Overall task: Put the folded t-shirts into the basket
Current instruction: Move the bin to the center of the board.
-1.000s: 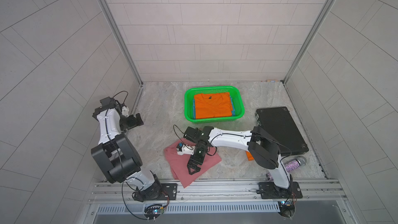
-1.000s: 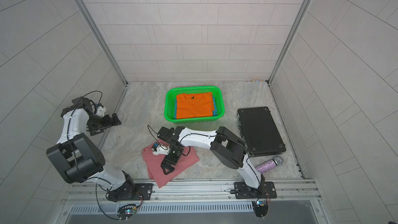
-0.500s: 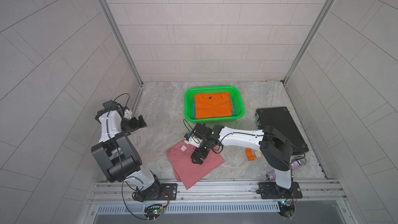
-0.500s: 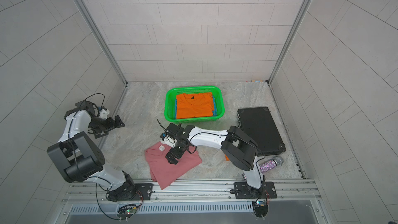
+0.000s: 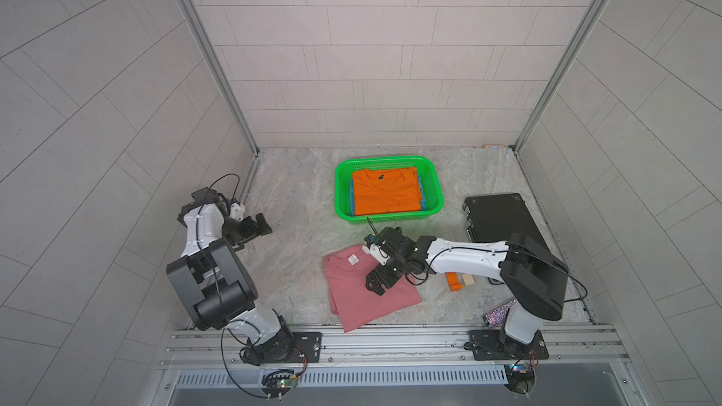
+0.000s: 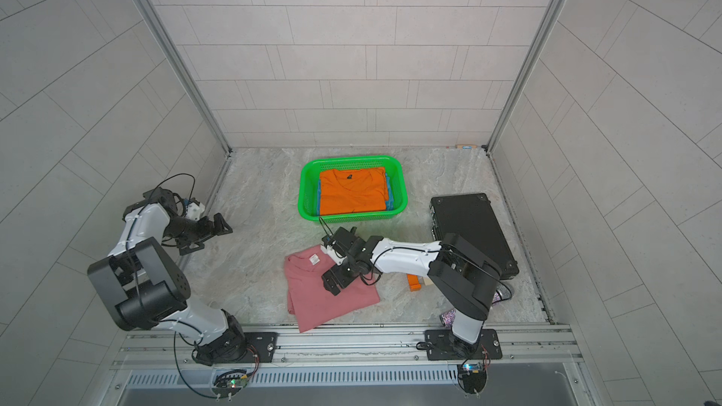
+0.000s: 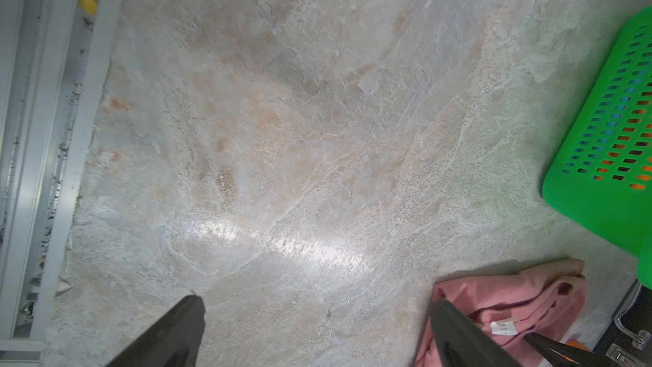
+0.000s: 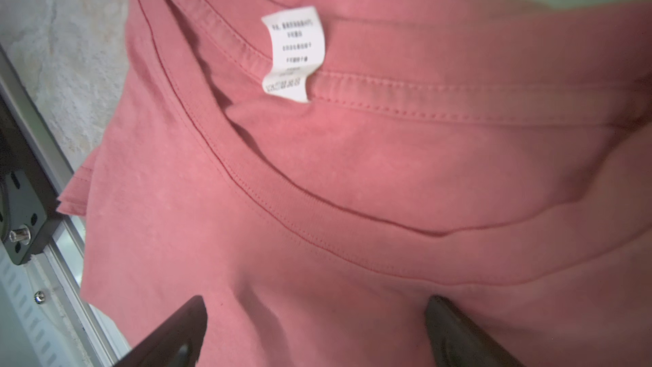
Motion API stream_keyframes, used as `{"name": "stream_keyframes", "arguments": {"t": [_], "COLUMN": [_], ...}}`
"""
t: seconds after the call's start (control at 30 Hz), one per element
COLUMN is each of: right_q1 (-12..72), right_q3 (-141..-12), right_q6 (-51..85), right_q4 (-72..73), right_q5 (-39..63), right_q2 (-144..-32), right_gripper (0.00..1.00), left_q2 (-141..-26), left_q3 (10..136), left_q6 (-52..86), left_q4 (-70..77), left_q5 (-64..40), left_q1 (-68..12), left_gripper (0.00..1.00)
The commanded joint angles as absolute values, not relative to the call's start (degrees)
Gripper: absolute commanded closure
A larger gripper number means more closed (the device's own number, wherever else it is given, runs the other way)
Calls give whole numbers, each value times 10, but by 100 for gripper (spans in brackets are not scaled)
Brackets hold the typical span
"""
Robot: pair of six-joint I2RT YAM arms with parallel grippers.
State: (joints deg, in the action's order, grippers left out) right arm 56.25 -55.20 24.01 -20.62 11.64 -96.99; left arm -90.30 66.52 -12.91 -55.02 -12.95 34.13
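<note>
Stone-patterned worktop (image 5: 297, 205) carries green basket (image 5: 390, 218) toward far edge, pink t-shirt (image 5: 363, 302) at near edge, black case (image 5: 496, 216) along right edge.

Soft, matt knitted cloth on the pink t-shirt (image 8: 247, 188), with ribbed collar, stitched seams and a white printed label (image 8: 294, 52), cloth or paper not clear. Similar matt cloth on the orange t-shirt (image 5: 385, 197). Glossy bright green plastic for the basket (image 5: 390, 217), perforated along the walls. Below, a stone-patterned tabletop (image 7: 282, 118), smooth, with a sheen where the light strikes. At the front, a grey metal rail (image 5: 390, 339) with a dull satin finish. To one side, a matt black case (image 5: 504, 220) with shiny metal latches (image 7: 631, 338). All round, pale matt wall tiles (image 5: 390, 52).
</note>
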Motion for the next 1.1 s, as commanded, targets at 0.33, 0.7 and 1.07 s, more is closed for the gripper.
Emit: {"name": "stream_keyframes", "arguments": {"t": [0.33, 0.7, 1.07], "right_q1": [557, 547, 359], "right_q3": [-571, -553, -453], "right_q6": [466, 530, 342], "right_q4": [-266, -407, -285], "right_q5": [-1, -193, 150], "right_q2": [-949, -762, -787], "right_gripper": [0, 0, 33], "left_q2": [-843, -704, -750], "left_q3": [609, 492, 436], "left_q6": [-177, -178, -359], "left_q4": [-534, -405, -362], "left_q5": [-232, -490, -463], "left_q1": [264, 193, 78], "left_gripper": [0, 6, 8]}}
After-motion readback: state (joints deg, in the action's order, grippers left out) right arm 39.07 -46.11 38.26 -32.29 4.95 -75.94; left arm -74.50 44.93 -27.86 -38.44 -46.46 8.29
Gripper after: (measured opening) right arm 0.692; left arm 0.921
